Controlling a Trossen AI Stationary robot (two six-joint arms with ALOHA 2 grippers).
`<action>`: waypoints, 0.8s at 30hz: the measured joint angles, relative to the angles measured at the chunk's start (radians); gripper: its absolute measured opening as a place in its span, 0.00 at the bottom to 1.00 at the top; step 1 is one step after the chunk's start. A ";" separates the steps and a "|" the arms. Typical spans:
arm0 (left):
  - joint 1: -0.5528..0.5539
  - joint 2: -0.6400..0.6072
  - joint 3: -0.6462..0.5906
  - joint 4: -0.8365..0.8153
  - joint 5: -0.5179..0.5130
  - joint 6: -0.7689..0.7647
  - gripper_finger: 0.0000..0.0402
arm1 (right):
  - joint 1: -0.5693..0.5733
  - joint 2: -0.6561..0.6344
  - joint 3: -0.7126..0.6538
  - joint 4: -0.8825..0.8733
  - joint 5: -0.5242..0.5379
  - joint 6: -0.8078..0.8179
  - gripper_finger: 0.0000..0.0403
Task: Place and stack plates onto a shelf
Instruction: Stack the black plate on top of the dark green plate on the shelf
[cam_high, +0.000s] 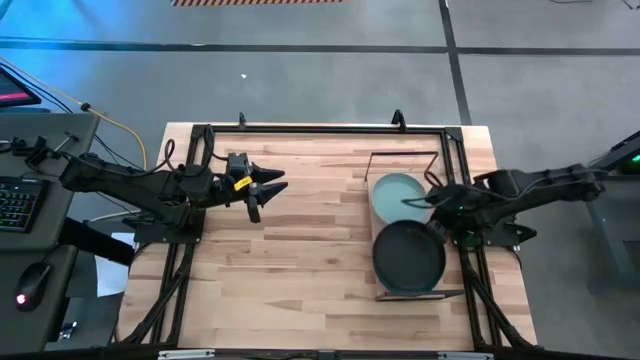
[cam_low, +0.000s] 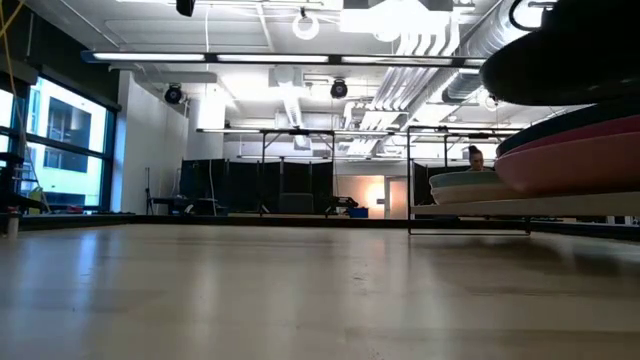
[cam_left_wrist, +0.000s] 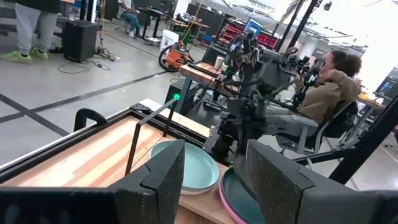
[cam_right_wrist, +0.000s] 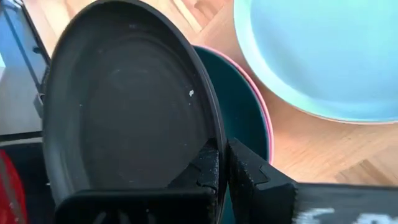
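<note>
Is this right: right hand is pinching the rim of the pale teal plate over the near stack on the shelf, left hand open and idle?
Not quite. The right hand is shut on the rim of the black plate, as the right wrist view shows; the pale teal plate lies on the shelf beside it. The rest holds: the black plate is above the dark green plate, and the left hand waits open.

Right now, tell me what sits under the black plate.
The right gripper holds the black plate by its rim above a dark green plate resting on a pink-rimmed one. The black plate covers most of both; anything lower is hidden.
</note>
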 joint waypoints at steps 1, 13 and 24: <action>0.000 0.000 0.000 0.000 0.000 -0.002 0.41 | 0.007 0.016 0.000 0.008 0.000 -0.002 0.00; 0.000 0.000 0.000 0.000 -0.060 -0.002 0.41 | 0.049 0.157 0.000 0.003 0.001 -0.022 0.00; 0.000 0.000 0.000 0.000 -0.075 -0.002 0.41 | 0.048 0.156 0.000 -0.015 -0.045 -0.030 0.05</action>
